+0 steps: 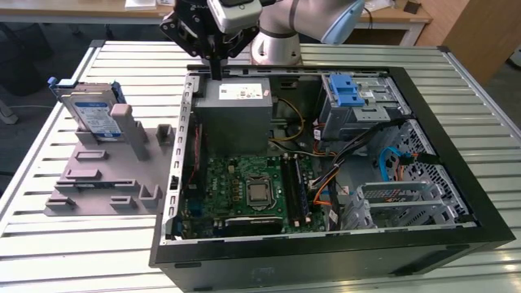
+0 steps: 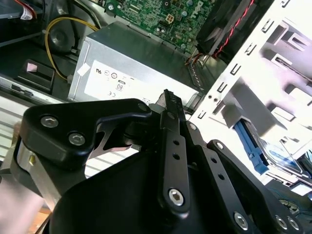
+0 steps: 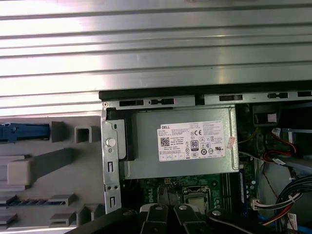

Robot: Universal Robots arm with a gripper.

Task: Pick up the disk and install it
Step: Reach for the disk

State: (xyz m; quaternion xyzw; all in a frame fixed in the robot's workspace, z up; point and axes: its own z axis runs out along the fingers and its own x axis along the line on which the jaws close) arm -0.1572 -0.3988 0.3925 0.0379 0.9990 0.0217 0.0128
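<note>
The disk (image 1: 88,113) stands on edge in a slot at the far end of the grey holder (image 1: 102,183), on the exterior view's left, outside the computer case (image 1: 326,268). Its blue frame runs round the edges and its blue-and-white label faces the near end of the holder. A grey post (image 1: 122,122) of the holder rises just in front of the disk. Nothing grips the disk.

The holder lies flat on the slatted metal table (image 1: 65,256), just beside the open case.

From where I stand, the gripper (image 1: 216,73) hangs from the arm (image 1: 313,18) over the rear rim of the case, well apart from the disk and to the exterior view's right of it. Its tips meet in one narrow black bar and hold nothing. In the second wrist view the black linkages converge on the closed fingers (image 2: 168,122).

Directly under the tips sits the grey metal box (image 1: 236,119), which carries a white sticker (image 1: 241,93) on its top face.

Further inside the case:
- a green motherboard (image 1: 236,183) with the processor socket (image 1: 258,192) near its middle;
- a light-blue latch (image 1: 348,91) on the metal bay (image 1: 366,113) in the far corner;
- a second metal cage (image 1: 403,201) at the near side, on the exterior view's right;
- a bundle of cables (image 1: 358,162) between bay and cage
</note>
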